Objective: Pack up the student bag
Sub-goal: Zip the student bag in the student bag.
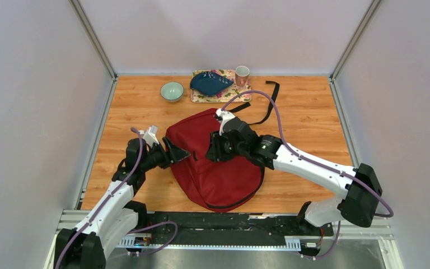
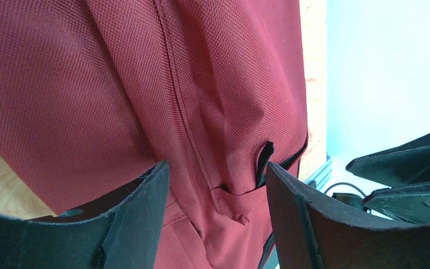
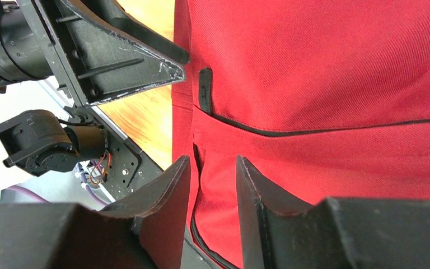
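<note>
The student bag (image 1: 224, 174), a dark red backpack with black trim, lies flat in the middle of the table. My left gripper (image 1: 173, 152) is at the bag's left edge. In the left wrist view (image 2: 215, 174) its jaws stand wide apart with a fold of red fabric (image 2: 145, 84) and a black tab (image 2: 264, 162) between them. My right gripper (image 1: 215, 150) hovers over the bag's middle. In the right wrist view (image 3: 213, 174) its jaws stand a little apart over the bag's black-trimmed edge (image 3: 313, 84).
A black strap (image 1: 270, 103) trails from the bag toward the back right. At the back stand a teal bowl (image 1: 172, 91), a floral mat (image 1: 199, 97) with a dark blue item (image 1: 210, 83) on it, and a pink mug (image 1: 242, 74). Grey walls enclose the table.
</note>
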Controlling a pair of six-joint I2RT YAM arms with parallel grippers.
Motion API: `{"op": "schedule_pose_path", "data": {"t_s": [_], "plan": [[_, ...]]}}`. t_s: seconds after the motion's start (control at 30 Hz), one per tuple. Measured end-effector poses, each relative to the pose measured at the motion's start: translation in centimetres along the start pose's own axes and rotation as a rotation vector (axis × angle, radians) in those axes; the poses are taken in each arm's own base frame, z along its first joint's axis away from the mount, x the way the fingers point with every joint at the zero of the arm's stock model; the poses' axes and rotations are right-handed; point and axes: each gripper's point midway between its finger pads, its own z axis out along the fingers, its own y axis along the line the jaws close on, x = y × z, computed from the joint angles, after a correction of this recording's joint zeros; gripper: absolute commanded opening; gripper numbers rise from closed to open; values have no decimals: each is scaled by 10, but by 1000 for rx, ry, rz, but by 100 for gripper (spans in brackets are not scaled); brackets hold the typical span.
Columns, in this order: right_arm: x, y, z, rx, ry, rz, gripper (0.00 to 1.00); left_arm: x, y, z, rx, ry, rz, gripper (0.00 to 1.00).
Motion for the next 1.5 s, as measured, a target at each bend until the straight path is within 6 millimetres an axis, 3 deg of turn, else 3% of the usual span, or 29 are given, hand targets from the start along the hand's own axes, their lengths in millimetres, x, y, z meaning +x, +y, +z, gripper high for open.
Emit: {"op": "schedule_pose_path", "data": {"t_s": [0.07, 0.33, 0.37, 0.47, 0.77, 1.3, 1.5], "plan": [[-2, 2, 2, -1, 1, -1, 39, 0, 0, 1, 3, -7, -10, 56], [-3, 8, 17, 2, 20, -18, 39, 2, 4, 6, 1, -19, -43, 30], [-3, 9, 19, 3, 23, -20, 39, 1, 4, 6, 3, -22, -44, 21], [-2, 10, 23, 8, 34, -31, 39, -2, 2, 7, 12, -33, -45, 14], [2, 15, 39, 43, 58, -60, 41, -5, -1, 8, 23, -46, -39, 8], [5, 15, 69, 200, 17, -134, 45, -6, -3, 3, 26, -66, -28, 13], [10, 12, 81, 250, 17, -164, 40, -5, 2, 1, 0, -74, -30, 13]]}}
